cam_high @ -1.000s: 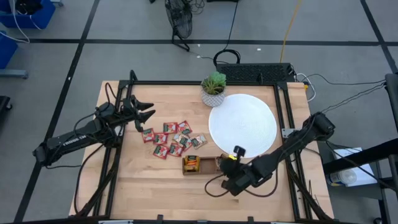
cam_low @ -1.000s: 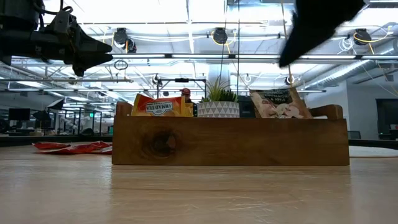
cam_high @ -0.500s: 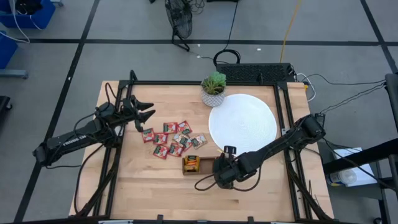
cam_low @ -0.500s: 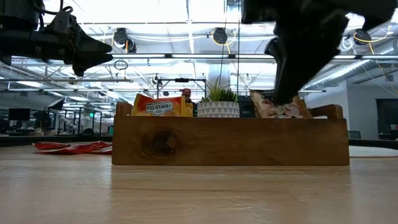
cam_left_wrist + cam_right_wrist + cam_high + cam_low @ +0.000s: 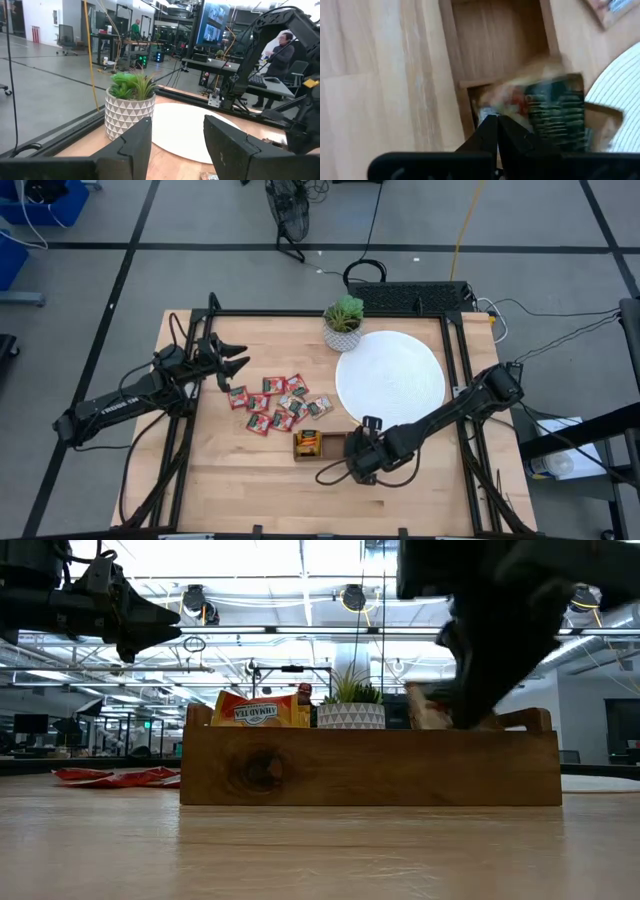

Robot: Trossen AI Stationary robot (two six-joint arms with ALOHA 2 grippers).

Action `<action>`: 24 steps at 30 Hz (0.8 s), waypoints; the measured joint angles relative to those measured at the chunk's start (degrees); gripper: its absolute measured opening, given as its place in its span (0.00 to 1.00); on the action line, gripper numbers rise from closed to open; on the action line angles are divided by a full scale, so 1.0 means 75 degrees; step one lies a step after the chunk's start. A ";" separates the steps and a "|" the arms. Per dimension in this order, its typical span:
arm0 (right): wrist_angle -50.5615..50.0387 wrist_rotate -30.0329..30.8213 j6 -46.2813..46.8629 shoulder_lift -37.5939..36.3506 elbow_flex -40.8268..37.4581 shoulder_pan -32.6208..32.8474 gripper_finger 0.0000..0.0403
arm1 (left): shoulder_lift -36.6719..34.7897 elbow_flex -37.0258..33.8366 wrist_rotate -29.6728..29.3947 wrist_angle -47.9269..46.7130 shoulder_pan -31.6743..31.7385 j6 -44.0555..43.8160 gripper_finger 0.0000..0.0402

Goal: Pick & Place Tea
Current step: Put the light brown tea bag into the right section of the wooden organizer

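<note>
The right gripper [image 5: 352, 463] has come down a little and now hangs over the wooden tray [image 5: 318, 445], with its fingers [image 5: 492, 131] pressed tight together and holding nothing, above a dark-printed tea packet [image 5: 555, 111] standing in the tray's end box. Its arm reaches back in a low bend to the table's right edge. The left gripper [image 5: 236, 358] has not moved; it hovers with fingers apart above the left side, near the pile of tea sachets [image 5: 277, 404] lying on the wood between it and the white disc [image 5: 390, 378].
</note>
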 joint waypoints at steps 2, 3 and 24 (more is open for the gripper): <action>0.0400 -0.0155 0.0027 0.0000 -0.0305 -0.0030 0.00 | -0.0001 0.0000 0.0003 0.0000 -0.0002 0.0003 0.45; 0.0591 -0.0189 0.0060 -0.0003 -0.0447 -0.0045 0.00 | -0.0002 0.0000 0.0003 0.0000 -0.0002 0.0003 0.45; 0.0593 0.1920 -0.0113 0.0015 -0.0895 0.0265 0.00 | -0.0001 0.0000 0.0006 0.0000 -0.0001 0.0000 0.45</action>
